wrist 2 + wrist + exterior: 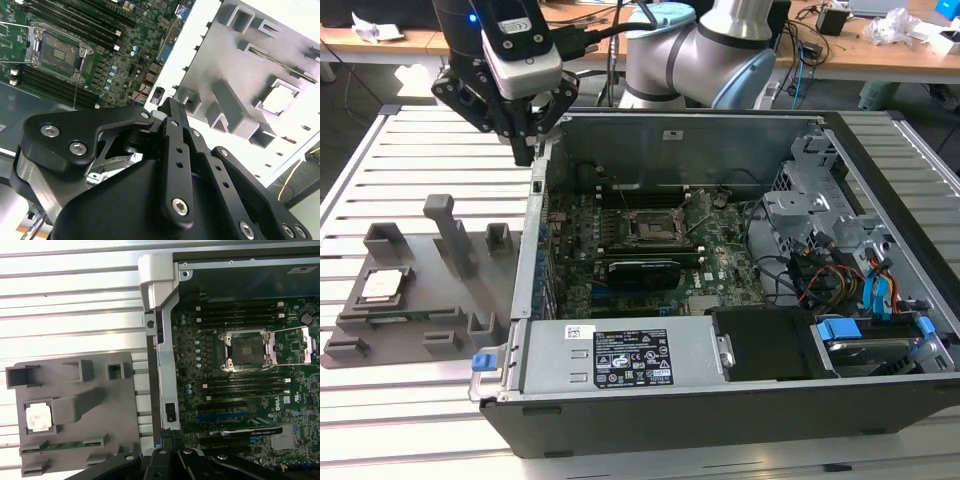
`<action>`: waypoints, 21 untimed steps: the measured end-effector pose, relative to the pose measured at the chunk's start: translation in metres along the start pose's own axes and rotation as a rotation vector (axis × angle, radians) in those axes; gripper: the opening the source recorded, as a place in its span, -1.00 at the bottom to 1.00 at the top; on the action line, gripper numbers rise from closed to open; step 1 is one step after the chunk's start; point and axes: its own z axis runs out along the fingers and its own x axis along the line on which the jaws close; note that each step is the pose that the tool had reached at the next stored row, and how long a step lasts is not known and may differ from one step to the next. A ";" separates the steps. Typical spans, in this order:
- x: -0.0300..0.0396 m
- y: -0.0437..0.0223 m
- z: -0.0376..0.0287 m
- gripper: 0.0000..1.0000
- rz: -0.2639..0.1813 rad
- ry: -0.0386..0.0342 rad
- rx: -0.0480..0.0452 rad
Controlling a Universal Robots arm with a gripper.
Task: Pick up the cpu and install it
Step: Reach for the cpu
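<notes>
The cpu is a small silvery square lying in a recess of a grey holder plate, on the slatted table at the exterior view's left. Both wrist views show the cpu on the holder plate. My gripper hangs above the open computer case's back corner nearest the plate, well above and behind the cpu. Its black fingers are shut with nothing between them. The black-framed socket on the motherboard stands open with its lever raised.
The case wall rises between the holder plate and the motherboard. A long black expansion card lies just in front of the socket. A power supply fills the case's near side. Drive bays and cables crowd the exterior view's right.
</notes>
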 end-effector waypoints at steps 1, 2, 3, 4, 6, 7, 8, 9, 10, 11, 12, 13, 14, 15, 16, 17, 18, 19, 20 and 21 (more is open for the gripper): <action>0.0018 -0.0001 -0.0001 -0.79 0.000 0.0000 0.0001; 0.0033 -0.0002 -0.0001 -0.79 0.000 0.0000 0.0002; 0.0042 -0.0003 -0.0001 -0.79 0.000 0.0000 0.0002; 0.0053 -0.0004 -0.0002 -0.79 0.000 0.0001 0.0003; 0.0072 -0.0005 -0.0002 -0.79 0.000 0.0000 0.0004; 0.0082 -0.0006 -0.0002 -0.79 0.000 0.0000 0.0005; 0.0089 -0.0007 -0.0003 -0.79 0.000 0.0000 0.0006; 0.0100 -0.0007 -0.0003 -0.79 0.000 0.0000 0.0008; 0.0108 -0.0008 -0.0003 -0.79 0.000 0.0000 0.0008; 0.0120 -0.0009 -0.0003 -0.79 0.000 -0.0001 0.0009; 0.0128 -0.0010 -0.0004 -0.79 0.000 -0.0001 0.0010; 0.0143 -0.0011 -0.0004 -0.79 0.000 -0.0001 0.0010; 0.0169 -0.0012 -0.0005 -0.79 0.000 0.0000 0.0010; 0.0178 -0.0013 -0.0005 -0.79 0.000 -0.0001 0.0010; 0.0189 -0.0014 -0.0005 -0.79 0.000 -0.0001 0.0010; 0.0205 -0.0015 -0.0006 -0.79 0.000 0.0000 0.0011; 0.0223 -0.0017 -0.0006 -0.79 0.000 -0.0001 0.0011; 0.0238 -0.0018 -0.0007 -0.79 0.000 0.0000 0.0013; 0.0252 -0.0019 -0.0007 -0.79 0.000 -0.0001 0.0014; 0.0270 -0.0020 -0.0007 -0.79 0.000 -0.0001 0.0017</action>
